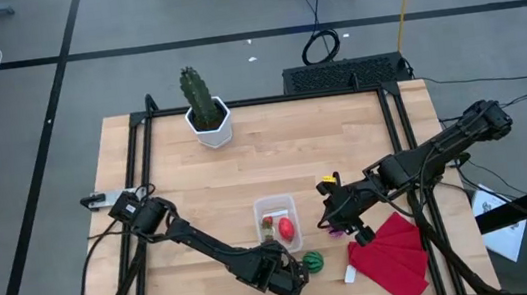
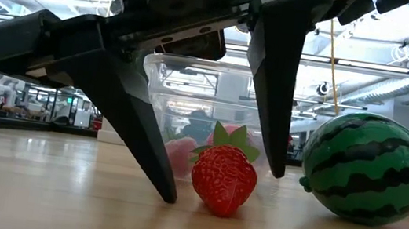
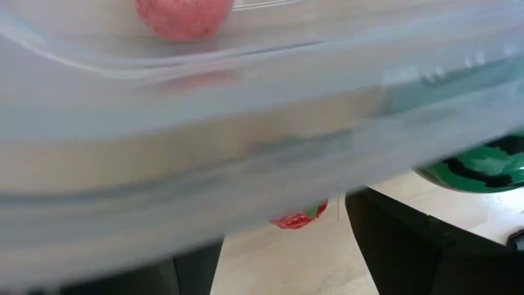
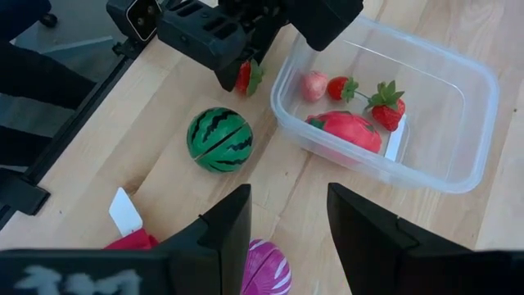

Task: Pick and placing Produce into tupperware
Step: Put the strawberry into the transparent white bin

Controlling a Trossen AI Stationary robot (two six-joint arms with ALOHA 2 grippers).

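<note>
My left gripper (image 2: 223, 186) stands at the table's near edge, just in front of the clear tupperware (image 4: 458, 98), closing on a red strawberry (image 2: 223, 180). The tupperware holds a large red piece (image 4: 348, 131), two small strawberries (image 4: 386, 105) and a pink ball (image 4: 313, 84). A green striped ball (image 2: 364, 167) rests on the table to the right of the strawberry. My right gripper (image 4: 286, 197) hangs open above the table, right of the tupperware. A purple piece (image 4: 266, 269) shows below it, between the fingers' bases; whether they touch it I cannot tell. My left gripper has the strawberry's two sides (image 2: 204, 179) between its two fingers (image 2: 145, 146). The fingers slant steeply down from above. The strawberry stands upright, leaves up, with its point at the table top; whether it is lifted clear does not show.
A cactus in a white pot (image 1: 205, 104) stands at the far left. A red folded cloth (image 1: 390, 258) with a white tag (image 1: 350, 275) lies at the near right, under the right arm. Black frame rails (image 1: 142, 183) run along the table's sides.
</note>
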